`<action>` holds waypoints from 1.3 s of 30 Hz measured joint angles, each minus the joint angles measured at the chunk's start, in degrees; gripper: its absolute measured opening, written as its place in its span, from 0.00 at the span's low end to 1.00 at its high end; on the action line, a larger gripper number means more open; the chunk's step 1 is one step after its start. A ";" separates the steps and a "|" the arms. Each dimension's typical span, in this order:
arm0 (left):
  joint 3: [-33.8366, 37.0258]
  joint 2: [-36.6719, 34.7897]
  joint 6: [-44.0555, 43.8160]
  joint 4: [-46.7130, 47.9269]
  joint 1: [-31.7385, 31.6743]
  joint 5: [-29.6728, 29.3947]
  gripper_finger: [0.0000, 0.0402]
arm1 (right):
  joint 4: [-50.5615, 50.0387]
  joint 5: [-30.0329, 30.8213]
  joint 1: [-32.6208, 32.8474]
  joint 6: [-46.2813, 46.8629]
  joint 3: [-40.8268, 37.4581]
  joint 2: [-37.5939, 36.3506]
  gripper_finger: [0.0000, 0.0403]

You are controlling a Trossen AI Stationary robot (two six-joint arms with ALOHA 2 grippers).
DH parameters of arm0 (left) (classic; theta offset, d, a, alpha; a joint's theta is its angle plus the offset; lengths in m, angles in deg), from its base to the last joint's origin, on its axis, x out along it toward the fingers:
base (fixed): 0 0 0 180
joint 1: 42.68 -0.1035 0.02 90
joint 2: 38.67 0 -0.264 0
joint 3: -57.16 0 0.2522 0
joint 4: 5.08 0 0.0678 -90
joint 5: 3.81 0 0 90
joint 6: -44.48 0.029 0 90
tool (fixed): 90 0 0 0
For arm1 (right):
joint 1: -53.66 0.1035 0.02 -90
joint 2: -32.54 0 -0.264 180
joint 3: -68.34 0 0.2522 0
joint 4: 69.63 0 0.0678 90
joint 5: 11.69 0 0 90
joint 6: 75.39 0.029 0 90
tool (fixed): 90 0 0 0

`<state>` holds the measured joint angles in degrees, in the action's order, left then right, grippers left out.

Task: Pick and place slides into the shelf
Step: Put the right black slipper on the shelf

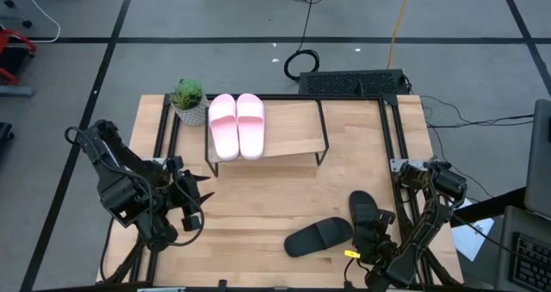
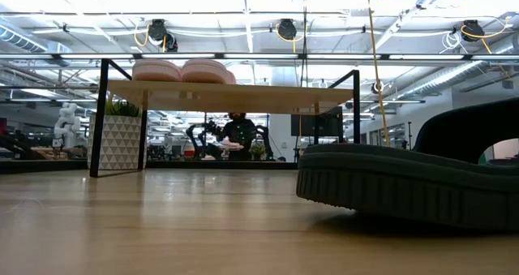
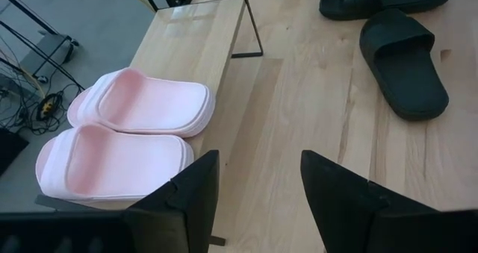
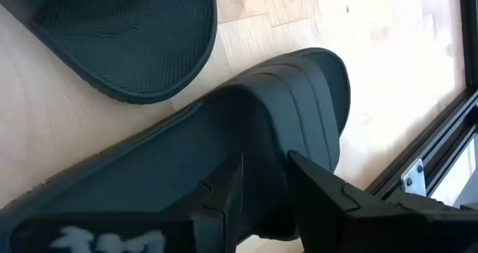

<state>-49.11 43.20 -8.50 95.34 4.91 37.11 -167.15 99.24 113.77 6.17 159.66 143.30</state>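
The two pale pink slides (image 1: 237, 125) lie side by side and touching on the left end of the shelf (image 1: 288, 133), toes toward twelve o'clock in the high view; the low view shows them (image 2: 182, 70) as two rounded humps on the light wooden top, which stands on thin black legs (image 2: 99, 117). The rest of the shelf top is bare wood. The two black slides are down on the counter (image 1: 250, 206), toward five o'clock from the shelf: one black slide (image 1: 319, 237) lies tilted near the front edge, the other black slide (image 1: 368, 213) just at its three o'clock, under the right arm. The right claw (image 4: 261, 182) is at this second slide, its dark fingers (image 4: 321, 189) set on either side of the wide strap but not yet pinching it, while the sole of the first slide (image 4: 127, 36) lies just beyond. The left claw (image 3: 258, 186) hangs near the shelf's left end, fingers spread apart with nothing between them, looking over the pink pair (image 3: 127, 133). A small potted plant (image 1: 188, 101) in a patterned white pot stands at the shelf's nine o'clock, touching or nearly touching its frame. Behind the counter, at twelve o'clock, a black cable (image 1: 301, 55) loops on the grey floor.
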 joint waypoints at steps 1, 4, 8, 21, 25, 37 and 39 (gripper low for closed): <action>0.00 0.00 0.00 -0.02 -0.01 0.00 0.48 | 0.03 0.00 0.02 -0.03 0.00 0.00 0.23; 0.00 0.00 0.00 -0.02 0.00 -0.03 0.48 | -0.04 0.30 0.00 -0.29 0.00 0.00 0.23; 0.00 0.00 0.20 -0.02 0.00 -0.07 0.48 | -0.23 1.71 0.00 -0.85 0.00 0.00 0.23; 0.00 0.00 0.30 -0.02 -0.02 -0.06 0.48 | -0.17 1.42 -1.49 -0.80 -4.71 0.02 0.23; 0.00 0.00 0.30 -0.03 0.00 -0.07 0.48 | -0.05 1.51 -1.66 -0.66 -6.37 0.00 0.23; 0.00 0.00 0.24 -0.04 -0.01 -0.07 0.48 | 1.77 1.48 -1.66 0.19 -9.49 0.01 0.23; 0.00 0.00 0.24 -0.04 0.00 -0.07 0.48 | 1.79 1.46 -1.66 0.15 -9.51 0.02 0.23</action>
<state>-49.11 43.20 -8.26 95.31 4.90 37.04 -165.36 100.70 112.11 6.32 150.15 143.33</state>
